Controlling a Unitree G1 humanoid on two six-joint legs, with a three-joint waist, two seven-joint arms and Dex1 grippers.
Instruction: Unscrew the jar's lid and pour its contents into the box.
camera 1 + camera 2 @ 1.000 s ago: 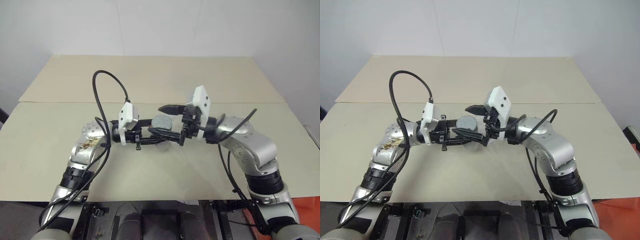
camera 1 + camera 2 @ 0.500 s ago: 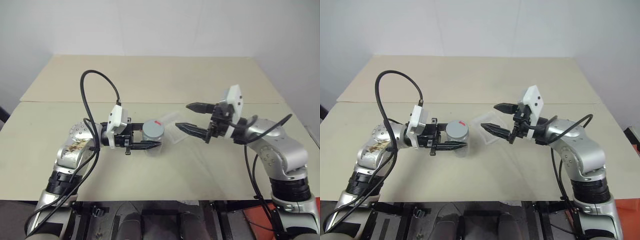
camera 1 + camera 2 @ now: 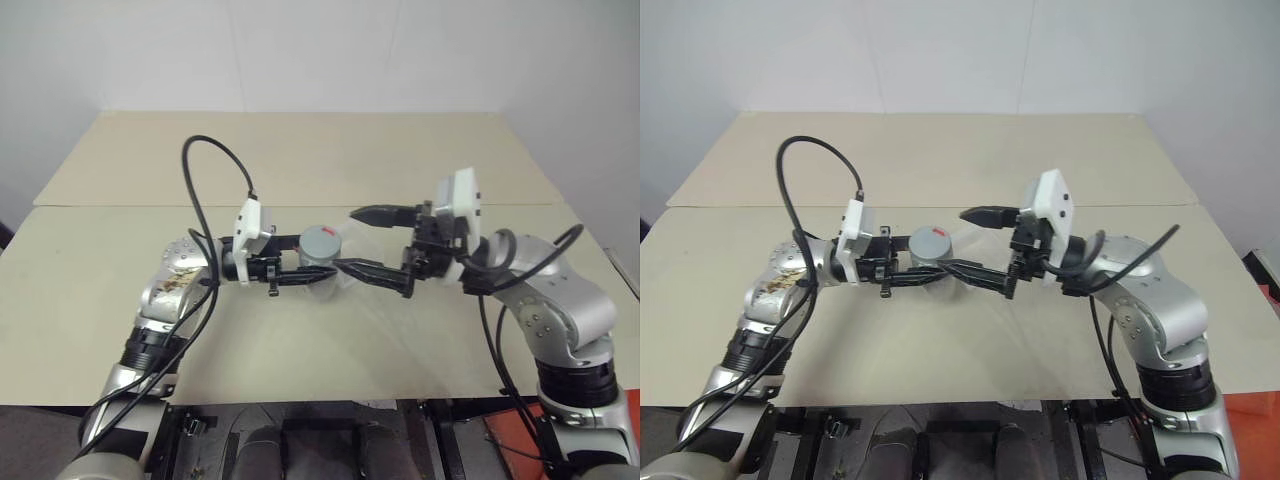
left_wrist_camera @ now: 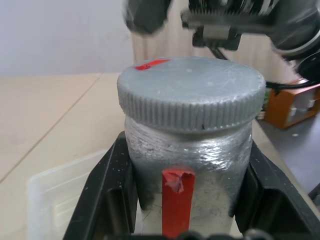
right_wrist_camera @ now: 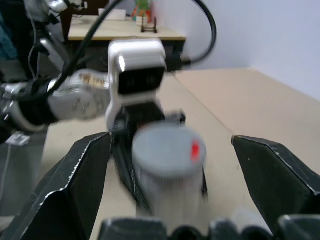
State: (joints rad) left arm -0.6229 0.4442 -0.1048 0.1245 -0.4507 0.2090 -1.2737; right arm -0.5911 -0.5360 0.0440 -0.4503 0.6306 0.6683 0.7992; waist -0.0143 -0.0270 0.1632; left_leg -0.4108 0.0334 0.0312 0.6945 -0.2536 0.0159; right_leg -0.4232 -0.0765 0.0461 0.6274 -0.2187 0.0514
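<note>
Here, above a beige table (image 3: 300, 340), the left gripper (image 3: 318, 277) points toward the robot's right with its two black fingers (image 4: 107, 200) clamped on either side of the jar (image 4: 187, 170), holding it upright and clear of the tabletop. The grip falls on the jar's body, below the cap, and the label's red stripe (image 4: 177, 200) faces the left wrist camera between the two fingers. The grey lid (image 3: 320, 241) sits screwed on top, a small red mark near its edge.

Facing it from the other side, the right gripper (image 3: 378, 243) points toward the robot's left with its jaws spread wide and nothing in them. In the right wrist view the jar stands in the gap between the two open fingers (image 5: 75, 190), touching neither. From the head camera, one finger reaches in low beside the jar's near side and the other stands higher, behind and to the right of the lid.

The clear plastic box (image 4: 55, 195) lies on the table just behind and beneath the jar; its outline is faint. The jar's contents cannot be made out through the wall.
</note>
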